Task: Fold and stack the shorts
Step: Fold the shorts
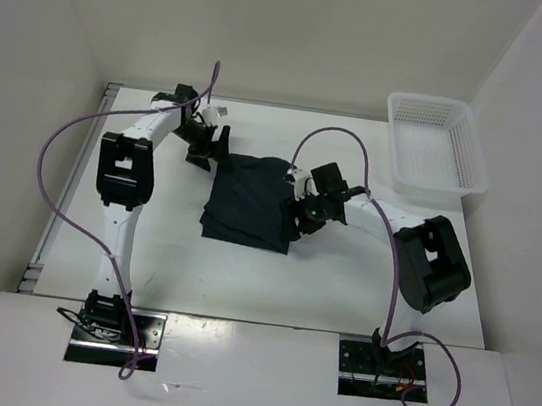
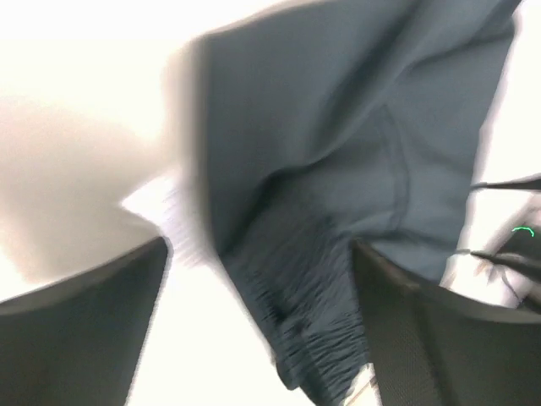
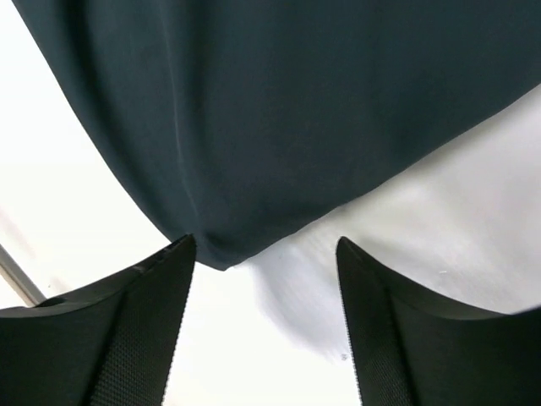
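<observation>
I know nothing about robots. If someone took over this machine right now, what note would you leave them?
Left gripper: fingers open, above the waistband end of the shorts.
Right gripper: open, at a corner on their right side.
Shorts lie mid-table, seemingly folded into a rough rectangle; nothing is held.
To do: neaten, then stack. The basket stands at the far right.

Both arms are white tubes with chunky black joint housings, the left arm [image 1: 113,231] at lower left, the right arm [image 1: 375,216] at right; a purple cable [image 1: 44,153] loops beside each; metal base plates [image 1: 155,326] along the bottom; black gripper fingers [image 3: 118,338] have finely dotted faces.
</observation>
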`<state>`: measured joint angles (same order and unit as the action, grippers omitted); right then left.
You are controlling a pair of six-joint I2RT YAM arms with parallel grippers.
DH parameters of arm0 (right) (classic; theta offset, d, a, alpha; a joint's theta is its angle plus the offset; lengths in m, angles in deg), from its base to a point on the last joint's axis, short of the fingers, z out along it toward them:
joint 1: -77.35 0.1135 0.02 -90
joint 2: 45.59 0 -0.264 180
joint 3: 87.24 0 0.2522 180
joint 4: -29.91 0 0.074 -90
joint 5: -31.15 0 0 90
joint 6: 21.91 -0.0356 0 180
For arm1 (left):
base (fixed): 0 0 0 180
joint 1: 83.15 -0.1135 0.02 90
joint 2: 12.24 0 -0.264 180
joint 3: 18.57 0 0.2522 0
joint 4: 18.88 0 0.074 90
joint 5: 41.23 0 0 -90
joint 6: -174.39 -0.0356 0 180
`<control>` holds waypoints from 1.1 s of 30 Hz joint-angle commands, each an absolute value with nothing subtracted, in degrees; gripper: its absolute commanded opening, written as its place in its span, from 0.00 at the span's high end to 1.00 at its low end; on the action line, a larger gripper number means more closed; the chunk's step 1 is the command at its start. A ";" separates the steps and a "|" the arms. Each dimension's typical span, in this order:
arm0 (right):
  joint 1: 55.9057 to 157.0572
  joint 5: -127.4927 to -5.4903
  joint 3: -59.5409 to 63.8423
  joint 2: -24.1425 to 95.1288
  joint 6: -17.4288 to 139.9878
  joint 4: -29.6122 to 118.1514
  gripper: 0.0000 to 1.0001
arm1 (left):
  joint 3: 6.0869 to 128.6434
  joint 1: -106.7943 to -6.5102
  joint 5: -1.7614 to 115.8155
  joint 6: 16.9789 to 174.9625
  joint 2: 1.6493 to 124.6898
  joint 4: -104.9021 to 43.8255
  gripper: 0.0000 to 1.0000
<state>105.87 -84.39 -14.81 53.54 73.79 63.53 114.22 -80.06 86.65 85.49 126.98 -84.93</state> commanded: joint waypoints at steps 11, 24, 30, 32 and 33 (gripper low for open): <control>104.07 -76.70 -2.13 49.77 79.52 67.49 0.25 | 88.12 -77.09 74.88 84.39 97.99 -79.58 0.00; 99.07 -68.87 0.70 43.20 83.83 68.72 0.25 | 68.41 -73.75 68.90 84.39 96.92 -64.72 0.00; 97.67 -66.59 -4.22 36.69 85.75 69.34 0.25 | 62.09 -71.90 65.81 84.39 92.27 -63.40 0.00; 96.70 -65.45 -4.23 35.63 87.42 69.34 0.25 | 62.08 -71.11 67.21 84.39 91.47 -64.63 0.00; 95.47 -63.96 -4.23 35.10 88.13 69.34 0.25 | 62.08 -71.11 69.22 84.39 89.47 -66.20 0.00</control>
